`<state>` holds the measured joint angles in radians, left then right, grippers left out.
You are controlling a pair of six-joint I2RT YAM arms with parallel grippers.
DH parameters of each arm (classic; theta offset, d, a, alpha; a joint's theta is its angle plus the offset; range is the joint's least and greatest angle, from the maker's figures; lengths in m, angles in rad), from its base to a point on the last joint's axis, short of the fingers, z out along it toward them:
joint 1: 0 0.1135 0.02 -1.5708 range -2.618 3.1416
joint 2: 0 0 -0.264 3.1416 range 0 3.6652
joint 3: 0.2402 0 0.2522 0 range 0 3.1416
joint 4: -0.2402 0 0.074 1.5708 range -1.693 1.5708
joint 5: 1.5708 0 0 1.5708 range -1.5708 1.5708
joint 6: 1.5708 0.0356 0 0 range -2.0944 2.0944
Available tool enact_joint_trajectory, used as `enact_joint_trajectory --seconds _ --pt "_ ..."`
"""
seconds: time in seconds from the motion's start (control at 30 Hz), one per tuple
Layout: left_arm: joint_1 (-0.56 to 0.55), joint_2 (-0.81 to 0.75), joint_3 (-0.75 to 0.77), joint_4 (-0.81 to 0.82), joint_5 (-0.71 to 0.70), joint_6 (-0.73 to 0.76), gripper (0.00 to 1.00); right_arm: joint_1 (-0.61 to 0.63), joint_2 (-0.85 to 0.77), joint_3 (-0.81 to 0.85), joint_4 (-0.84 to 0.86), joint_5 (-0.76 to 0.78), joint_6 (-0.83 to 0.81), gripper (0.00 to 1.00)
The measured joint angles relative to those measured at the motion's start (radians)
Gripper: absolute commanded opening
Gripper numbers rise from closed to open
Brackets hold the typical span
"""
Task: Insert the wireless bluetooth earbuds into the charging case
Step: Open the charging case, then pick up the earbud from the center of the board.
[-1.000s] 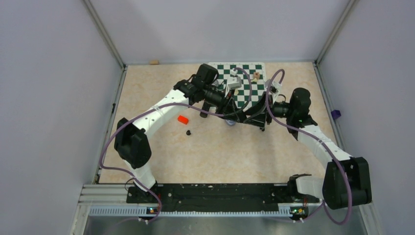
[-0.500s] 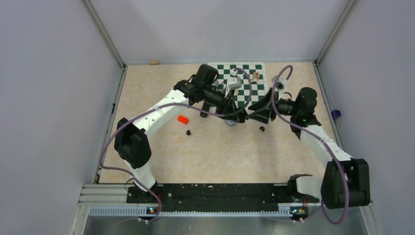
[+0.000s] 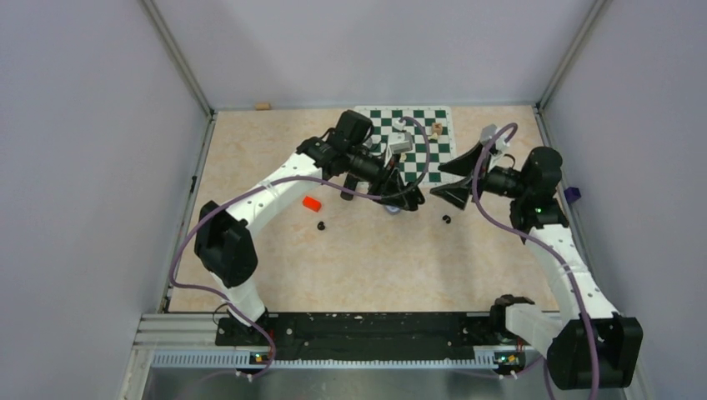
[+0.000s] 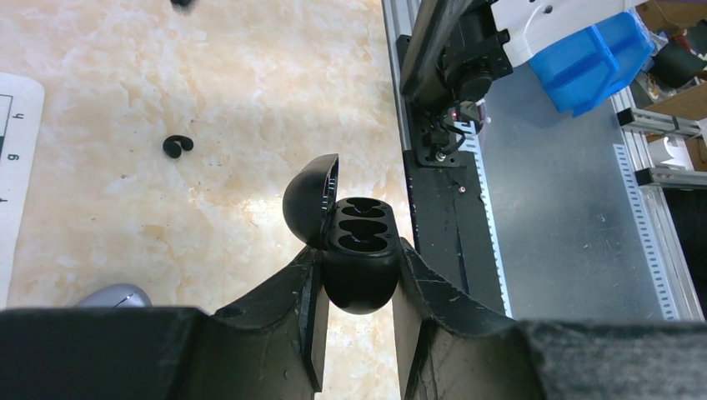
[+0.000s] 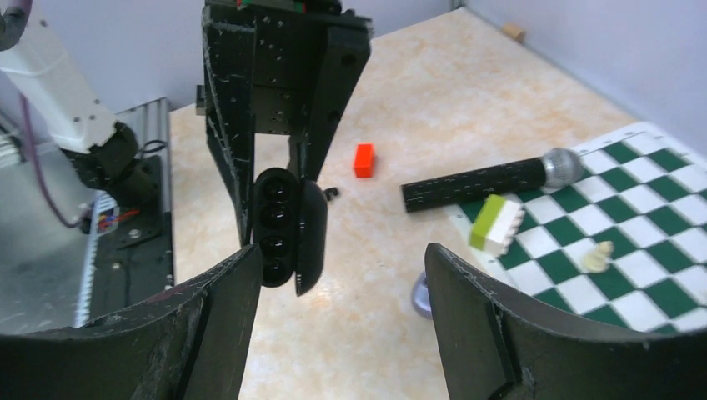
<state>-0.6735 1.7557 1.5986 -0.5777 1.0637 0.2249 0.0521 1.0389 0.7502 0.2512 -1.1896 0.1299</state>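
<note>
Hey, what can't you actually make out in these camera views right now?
- Top view: the charging case is not distinguishable from the black left gripper holding it. The black earbuds are too small to tell apart.
- Left wrist view: a dark item is cut off by the top edge.
- Right wrist view: a pale purple round piece is half hidden behind the right gripper.

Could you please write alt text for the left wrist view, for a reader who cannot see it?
The left gripper clamps an open black charging case, its lid swung aside and both sockets appearing empty. One black earbud lies loose on the beige marbled table beyond the case.
</note>
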Motion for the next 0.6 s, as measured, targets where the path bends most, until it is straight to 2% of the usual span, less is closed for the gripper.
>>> enact_joint_trajectory --seconds 0.13,0.27,0.43,0.6 --pt "0.003 -0.017 -0.002 0.000 -0.022 -0.008 0.00 -0.059 -0.041 0.063 -0.117 0.035 -0.108 0.72" --pt "0.023 -0.064 -0.007 0.000 -0.041 -0.011 0.00 -0.094 -0.037 0.142 -0.311 0.129 -0.278 0.72" --pt "0.129 -0.180 -0.055 0.064 -0.037 -0.067 0.00 -0.095 -0.012 0.121 -0.495 0.265 -0.494 0.69" --pt "0.271 -0.288 -0.136 0.154 -0.035 -0.106 0.00 -0.095 0.079 0.055 -0.602 0.417 -0.624 0.59"
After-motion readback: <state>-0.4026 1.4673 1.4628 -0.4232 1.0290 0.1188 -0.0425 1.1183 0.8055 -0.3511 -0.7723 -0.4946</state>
